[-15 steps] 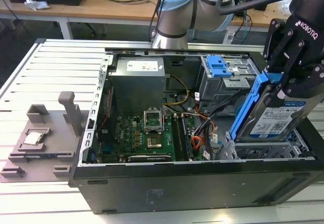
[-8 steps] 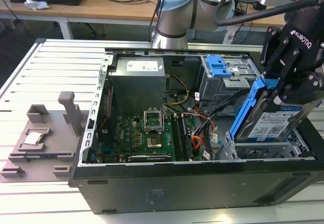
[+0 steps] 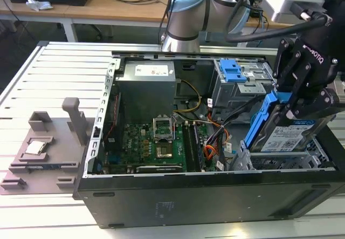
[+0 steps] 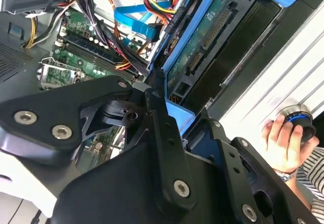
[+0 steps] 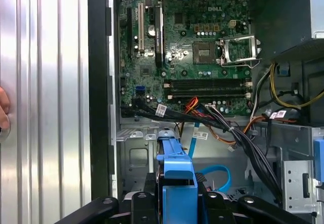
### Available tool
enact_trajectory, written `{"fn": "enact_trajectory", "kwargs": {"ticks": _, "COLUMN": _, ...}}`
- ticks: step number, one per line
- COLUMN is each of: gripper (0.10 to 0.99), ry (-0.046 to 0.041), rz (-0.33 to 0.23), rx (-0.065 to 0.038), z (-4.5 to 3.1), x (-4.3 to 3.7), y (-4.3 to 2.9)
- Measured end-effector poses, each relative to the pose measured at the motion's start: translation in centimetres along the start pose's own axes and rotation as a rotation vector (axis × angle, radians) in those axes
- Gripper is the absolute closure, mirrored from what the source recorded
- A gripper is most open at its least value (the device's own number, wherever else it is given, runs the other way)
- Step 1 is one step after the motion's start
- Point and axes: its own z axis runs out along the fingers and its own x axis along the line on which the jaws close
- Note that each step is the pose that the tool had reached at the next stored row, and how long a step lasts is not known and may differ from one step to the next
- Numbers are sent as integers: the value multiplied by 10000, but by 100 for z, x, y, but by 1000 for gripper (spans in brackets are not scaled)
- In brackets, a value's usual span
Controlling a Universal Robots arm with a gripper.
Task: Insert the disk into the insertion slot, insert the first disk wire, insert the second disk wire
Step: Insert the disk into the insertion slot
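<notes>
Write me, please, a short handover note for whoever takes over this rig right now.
Gripper: shut on the disk, holding it on edge and tilted, at the case's end on the exterior view's right.
Insertion slot: just below the disk; the disk's lower edge is at its top, not seated.
Done: disk is gripped and brought to the slot.
Left: seating the disk, and both wires; the disk's connectors are bare in the second wrist view.

The gripper [image 3: 299, 105] hides the upper end of the disk [image 3: 283, 135] in the exterior view; a person's hand [image 5: 3, 110] is cropped.
</notes>
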Motion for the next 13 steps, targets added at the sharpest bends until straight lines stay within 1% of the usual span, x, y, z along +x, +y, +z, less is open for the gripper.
{"fn": "enact_trajectory", "kwargs": {"ticks": 1, "gripper": 722, "ry": 1, "rz": 0, "rx": 0, "z": 27, "x": 0, "y": -1}}
{"fn": "enact_trajectory", "kwargs": {"ticks": 3, "gripper": 722, "ry": 0, "rz": 0, "rx": 0, "z": 42, "x": 0, "y": -2}}
{"fn": "enact_trajectory", "kwargs": {"ticks": 8, "gripper": 722, "ry": 0, "rz": 0, "rx": 0, "z": 45, "x": 0, "y": -2}}
{"fn": "enact_trajectory", "kwargs": {"ticks": 9, "gripper": 710, "ry": 0, "rz": 0, "rx": 0, "z": 46, "x": 0, "y": -2}}
{"fn": "enact_trajectory", "kwargs": {"ticks": 10, "gripper": 647, "ry": -1, "rz": 0, "rx": 0, "z": 47, "x": -1, "y": -2}}
{"fn": "enact_trajectory", "kwargs": {"ticks": 13, "gripper": 659, "ry": 1, "rz": 0, "rx": 1, "z": 47, "x": 0, "y": -2}}
